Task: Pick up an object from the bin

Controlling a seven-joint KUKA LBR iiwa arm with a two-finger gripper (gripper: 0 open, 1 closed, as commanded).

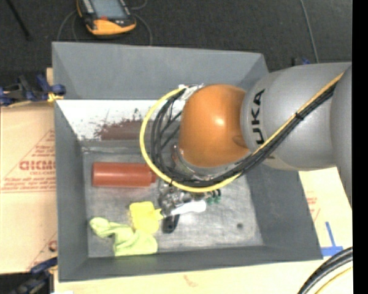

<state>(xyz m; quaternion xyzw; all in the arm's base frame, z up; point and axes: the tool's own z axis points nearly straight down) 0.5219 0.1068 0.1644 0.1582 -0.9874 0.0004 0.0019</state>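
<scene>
Gripper (170, 213), its opening impossible to tell beneath the orange cover (211, 124), hangs low just beside a yellow lump (143, 215) near the bin's (67, 182) lower-left corner, likely light and soft, best pinched across its raised middle.

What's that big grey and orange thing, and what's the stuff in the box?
It's a robot arm, reaching in from the picture's right. The camera looks down from above. The orange dome is a cover on its wrist, with cables looped round. Below it, the gripper is low over the floor of a grey metal bin, next to a crumpled yellow-green soft thing. A red cylinder lies further left. Whether the gripper holds anything, I cannot tell.
</scene>
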